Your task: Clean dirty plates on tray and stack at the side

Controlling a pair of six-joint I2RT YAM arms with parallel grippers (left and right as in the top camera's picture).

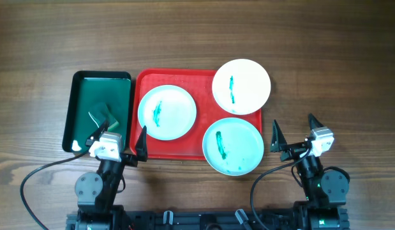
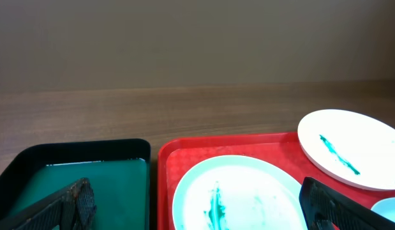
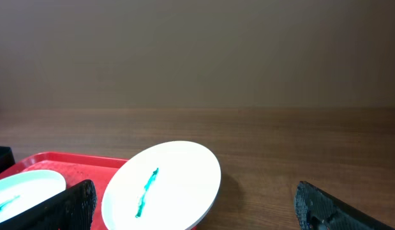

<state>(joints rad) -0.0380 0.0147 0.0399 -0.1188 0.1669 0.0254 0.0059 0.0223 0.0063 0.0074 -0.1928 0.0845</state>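
Note:
The red tray [image 1: 203, 86] holds three plates, each with a green smear. The left plate [image 1: 166, 112] lies fully on the tray. The white back plate [image 1: 241, 86] overhangs the tray's right rim. The aqua front plate [image 1: 233, 145] overhangs the front rim. My left gripper [image 1: 119, 135] is open and empty at the tray's front left corner; in the left wrist view [image 2: 196, 188] the left plate [image 2: 242, 191] lies just ahead of it. My right gripper [image 1: 293, 126] is open and empty, right of the tray; the right wrist view [image 3: 194, 188] shows the white plate [image 3: 162, 185].
A dark green tray [image 1: 73, 96] stands left of the red tray, with a green sponge [image 1: 103, 117] and a small white object [image 1: 76, 146] in it. Bare wooden table lies behind and to the right of the trays.

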